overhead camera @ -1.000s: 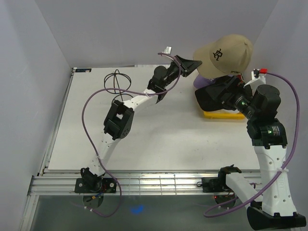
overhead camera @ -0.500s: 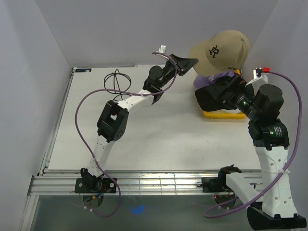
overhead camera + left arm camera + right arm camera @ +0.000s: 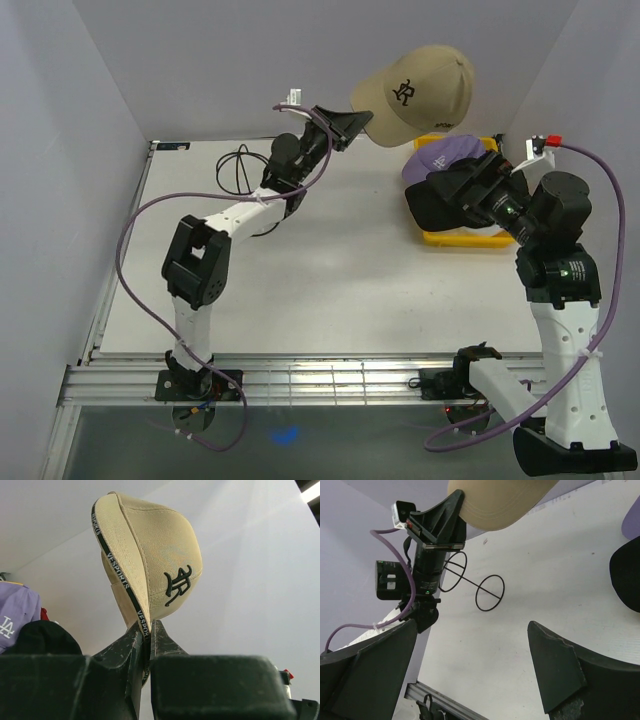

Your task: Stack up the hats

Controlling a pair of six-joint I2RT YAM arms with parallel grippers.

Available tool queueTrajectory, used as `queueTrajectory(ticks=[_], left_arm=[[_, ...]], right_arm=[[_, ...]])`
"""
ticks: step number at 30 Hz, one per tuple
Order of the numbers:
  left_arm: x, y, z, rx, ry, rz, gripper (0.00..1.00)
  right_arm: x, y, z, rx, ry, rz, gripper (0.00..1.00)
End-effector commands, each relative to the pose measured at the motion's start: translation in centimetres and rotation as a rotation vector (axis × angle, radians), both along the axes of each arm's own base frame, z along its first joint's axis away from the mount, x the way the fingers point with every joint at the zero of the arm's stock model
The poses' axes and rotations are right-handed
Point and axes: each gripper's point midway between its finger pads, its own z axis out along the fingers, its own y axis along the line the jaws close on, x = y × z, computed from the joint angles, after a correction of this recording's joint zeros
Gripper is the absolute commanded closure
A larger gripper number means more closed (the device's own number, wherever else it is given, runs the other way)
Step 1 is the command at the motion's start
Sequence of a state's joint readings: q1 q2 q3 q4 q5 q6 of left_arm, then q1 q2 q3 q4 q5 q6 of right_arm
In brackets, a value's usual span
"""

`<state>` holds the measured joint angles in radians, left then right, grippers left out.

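- Our left tool (image 3: 358,120) is pinching the brim edge of the tan corduroy baseball cap w/ dark logo (image 3: 420,85), the jaws pressed together on the black-piped rim.
- The cap hangs in the air at approx. 1 o'clock, clear of the white surface (image 3: 300,260). We judge that's to carry it w/o snagging.
- Right tool (image 3: 471,625) is spread wide and holds nothing. It hovers well above the black fabric cap (image 3: 432,205) and lavender cap (image 3: 452,153) in the yellow tray (image 3: 470,239) at 2 o'clock.
- Hidden: tray mostly covered. We can't tell whether other caps lie beneath.
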<state>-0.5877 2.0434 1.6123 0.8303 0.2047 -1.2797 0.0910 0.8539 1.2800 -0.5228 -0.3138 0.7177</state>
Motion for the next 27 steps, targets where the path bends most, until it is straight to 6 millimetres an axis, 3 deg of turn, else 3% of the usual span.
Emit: queueTrajectory(ticks=[1,2,3,4,5,6,7,8,9,10,11,12,14,15,19,23,27], left_arm=[[-3.5,5.7,8.6,-0.071,-0.163,0.115,1.00],[-3.9,6.4,8.9,-0.069,-0.166,0.134,1.00],[-5.0,8.3,11.0,-0.089,-0.192,0.174,1.00],[-4.9,8.9,9.8,-0.062,-0.160,0.199,1.00],[-5.2,9.7,9.9,-0.045,-0.163,0.233,1.00],[-6.5,11.7,11.9,-0.077,-0.177,0.287,1.00],[-6.5,12.4,10.1,-0.052,-0.138,0.313,1.00],[-6.8,13.6,10.2,-0.060,-0.132,0.350,1.00],[-8.1,15.9,11.8,-0.096,-0.147,0.399,1.00],[-8.5,16.8,11.7,-0.100,-0.135,0.422,1.00],[-8.6,17.6,10.2,-0.083,-0.104,0.449,1.00],[-10.1,19.6,11.7,-0.109,-0.123,0.486,1.00],[-10.2,21.8,10.2,-0.096,-0.071,0.562,1.00],[-11.4,23.7,10.9,-0.108,-0.071,0.601,1.00],[-13.0,28.6,9.6,-0.144,0.031,0.772,1.00],[-13.3,30.8,7.4,-0.163,0.139,0.855,1.00],[-13.0,31.8,5.6,-0.201,0.205,0.893,1.00]], right_arm=[[0.9,1.1,1.7,0.037,-0.048,0.063,0.04],[1.2,1.3,1.8,0.043,-0.046,0.074,0.04],[1.8,1.5,1.4,0.046,-0.031,0.081,0.04],[2.1,1.8,1.3,0.051,-0.023,0.093,0.04],[2.7,2.1,0.7,0.056,-0.001,0.107,0.04],[3.0,2.6,0.6,0.056,0.006,0.124,0.04],[3.2,3.0,0.5,0.055,0.012,0.134,0.04],[4.0,3.5,0.0,0.052,0.026,0.146,0.04],[3.8,4.9,0.2,0.053,0.024,0.186,0.04],[4.0,5.5,0.3,0.048,0.022,0.183,0.04],[4.2,7.2,0.0,0.043,0.030,0.222,0.04],[4.3,7.9,0.0,0.037,0.030,0.230,0.04],[5.1,9.1,0.1,0.032,0.032,0.240,0.04],[5.1,10.0,0.2,0.035,0.028,0.262,0.04],[5.9,12.3,0.2,0.044,0.031,0.304,0.04],[6.7,14.7,-0.2,0.032,0.043,0.333,0.05],[6.7,16.2,-0.4,0.015,0.049,0.357,0.05]])
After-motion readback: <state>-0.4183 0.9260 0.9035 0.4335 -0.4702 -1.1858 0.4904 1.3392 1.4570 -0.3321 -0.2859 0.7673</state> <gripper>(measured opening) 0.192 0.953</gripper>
